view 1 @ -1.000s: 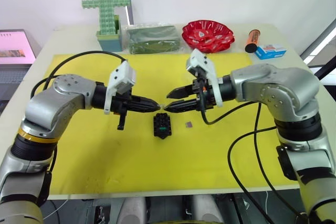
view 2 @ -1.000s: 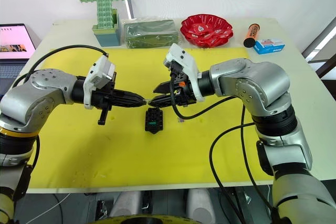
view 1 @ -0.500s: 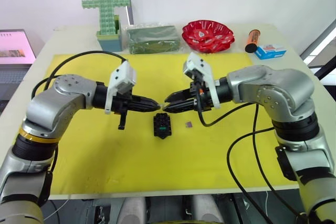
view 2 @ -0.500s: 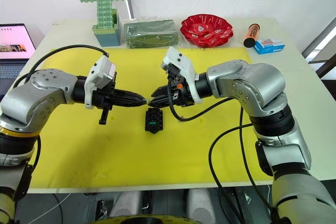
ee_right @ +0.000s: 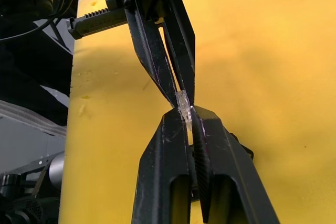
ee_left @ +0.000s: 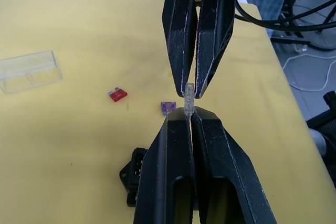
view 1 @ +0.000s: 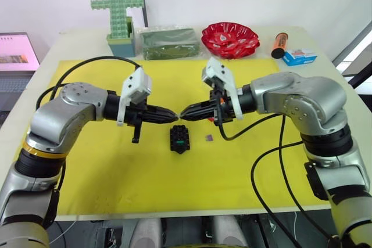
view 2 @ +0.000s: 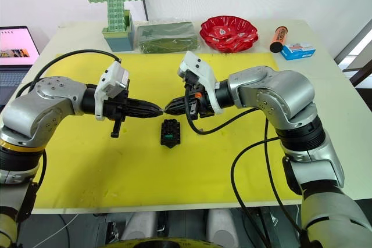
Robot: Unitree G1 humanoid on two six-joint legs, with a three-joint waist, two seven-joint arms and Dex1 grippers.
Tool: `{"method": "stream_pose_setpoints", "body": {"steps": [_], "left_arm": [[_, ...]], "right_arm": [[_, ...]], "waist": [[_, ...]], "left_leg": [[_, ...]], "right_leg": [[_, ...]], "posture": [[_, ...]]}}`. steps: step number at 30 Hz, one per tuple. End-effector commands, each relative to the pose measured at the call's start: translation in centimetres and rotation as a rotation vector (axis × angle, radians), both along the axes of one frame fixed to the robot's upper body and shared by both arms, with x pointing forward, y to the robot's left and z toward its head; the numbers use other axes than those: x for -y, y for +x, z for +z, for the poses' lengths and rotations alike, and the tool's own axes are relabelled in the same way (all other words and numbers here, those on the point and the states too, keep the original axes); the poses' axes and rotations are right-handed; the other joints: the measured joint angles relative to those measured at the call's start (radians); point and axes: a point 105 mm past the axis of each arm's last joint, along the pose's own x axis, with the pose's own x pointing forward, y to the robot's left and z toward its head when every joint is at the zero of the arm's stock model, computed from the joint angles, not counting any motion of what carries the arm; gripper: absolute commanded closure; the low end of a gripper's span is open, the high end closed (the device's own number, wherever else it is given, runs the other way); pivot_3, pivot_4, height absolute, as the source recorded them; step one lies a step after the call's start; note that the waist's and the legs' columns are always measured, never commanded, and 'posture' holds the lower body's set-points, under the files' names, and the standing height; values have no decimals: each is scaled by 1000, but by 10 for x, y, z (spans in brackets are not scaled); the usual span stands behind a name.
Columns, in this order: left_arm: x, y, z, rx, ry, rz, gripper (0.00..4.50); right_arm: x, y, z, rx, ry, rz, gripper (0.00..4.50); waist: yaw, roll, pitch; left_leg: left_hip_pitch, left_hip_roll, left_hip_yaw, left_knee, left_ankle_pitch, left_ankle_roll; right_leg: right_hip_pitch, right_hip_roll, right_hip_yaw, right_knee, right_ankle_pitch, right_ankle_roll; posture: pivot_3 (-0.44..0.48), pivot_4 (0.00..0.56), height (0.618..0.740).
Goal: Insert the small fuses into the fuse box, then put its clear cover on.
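Fingertip to fingertip, the left gripper [view 1: 173,114] and the right gripper [view 1: 186,112] meet in the air just above and behind the fuse box [view 1: 179,139], with one pale fuse [ee_left: 188,98] shared between them. In the left wrist view we see the left fingers pressed together on the fuse's lower end. The right fingers close around its other end with only a sliver of gap, so we judge both claws to be pinching it. We read this as a handover or a regrip: the piece is tiny and flat, and passing it between the claws would let one take it by the body with the blades free to go down into a slot. The fuse box lies flat on the yellow mat [view 1: 116,172], slots up, with a spot of green on top that may be a fuse already seated. A purple fuse [view 1: 209,137] lies just beside the box on the robot's right. The left wrist view also shows a red fuse [ee_left: 118,95] a little farther off and the clear cover [ee_left: 29,71] lying well apart, not yet needed. The mat covers most of a pale table [view 1: 325,85]. Along the far edge stand a green cross [view 1: 118,13], a green packet [view 1: 168,43], a red bowl [view 1: 230,38], an orange tube [view 1: 279,43] and a blue box [view 1: 299,57]. A laptop [view 1: 17,53] sits off to the left, against white walls.
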Motion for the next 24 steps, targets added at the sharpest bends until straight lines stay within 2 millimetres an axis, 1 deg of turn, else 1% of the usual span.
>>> {"method": "stream_pose_setpoints", "body": {"steps": [1,4,6,8,9,13,14,17,19,20,24], "left_arm": [[0,-2,10,50,-16,-2,4500],[-1,-1,10,46,-11,2,4500],[-4,5,7,28,20,50,4500],[-7,7,7,14,34,72,4021],[-8,6,8,21,41,71,3859],[-23,2,-4,42,133,66,2417],[-27,0,-9,37,155,60,2039],[-39,-5,-32,-3,226,55,952],[-45,-2,-51,-9,279,75,278],[-46,-1,-57,-11,287,79,35],[-44,-2,-68,6,316,57,35]], "right_arm": [[-5,-4,9,53,9,27,4459],[-5,-5,11,58,10,34,4459],[-6,-5,12,66,11,39,4459],[-6,-5,13,80,3,45,4500],[-5,-4,13,88,-6,46,4500],[-3,-1,3,123,-63,50,4500],[-3,-1,0,133,-76,60,4500],[-5,1,-12,158,-109,82,4500],[-7,4,-21,164,-133,89,4500],[-7,5,-24,164,-142,92,4500],[-7,7,-32,155,-168,100,4500]], "waist": [[0,0,0],[0,0,0],[0,0,0],[0,0,0],[-1,0,0],[-2,0,0],[-3,0,0],[-3,0,0],[-1,0,0],[1,0,0],[6,0,0]], "left_leg": [[0,0,0,0,0,0],[0,0,0,0,0,0],[0,0,0,0,0,0],[0,0,0,0,0,0],[0,0,0,0,0,0],[0,0,0,0,0,0],[0,0,0,0,0,0],[0,0,0,-1,0,0],[0,0,0,-1,0,0],[0,0,0,0,0,0],[0,0,0,1,0,0]], "right_leg": [[0,0,0,0,0,0],[0,0,0,0,0,0],[0,0,0,0,0,0],[0,0,0,0,0,0],[0,0,0,0,0,0],[0,0,0,0,0,0],[0,0,0,0,0,0],[-1,0,0,0,0,0],[-1,0,0,0,0,0],[0,0,0,0,0,0],[0,0,0,0,0,0]], "posture": [[0,150,740],[0,150,740],[0,150,740],[0,150,740],[0,150,740],[0,150,740],[0,150,740],[0,150,740],[0,150,740],[0,150,740],[0,150,740]]}}
